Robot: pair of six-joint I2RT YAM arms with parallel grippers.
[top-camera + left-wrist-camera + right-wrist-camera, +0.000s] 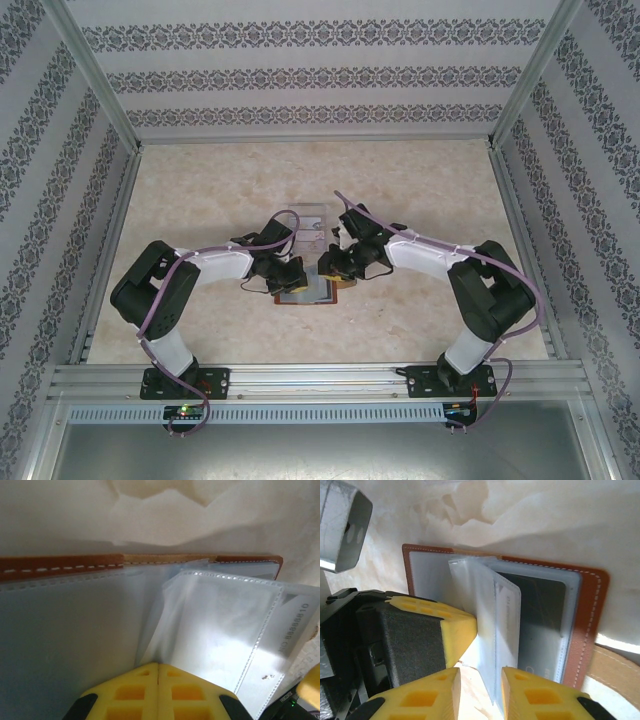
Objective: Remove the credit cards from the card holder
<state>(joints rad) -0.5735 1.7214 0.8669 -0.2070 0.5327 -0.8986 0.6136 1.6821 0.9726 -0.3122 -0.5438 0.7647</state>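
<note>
1. The card holder (312, 291) lies open on the table (200, 190), between the two grippers; a clear tray (310, 222) sits just beyond it.
2. The left gripper (158, 677) has its jaws pressed together, tips down on a clear sleeve (215, 625) of the holder.
3. The right gripper (481, 690) stands narrowly parted, upright sleeve edges between its fingers; whether they touch, I cannot tell.
4. A dark card (540, 600) sits in the right-hand pocket; a pale card (295, 625) with a printed number sits in a sleeve.
</note>
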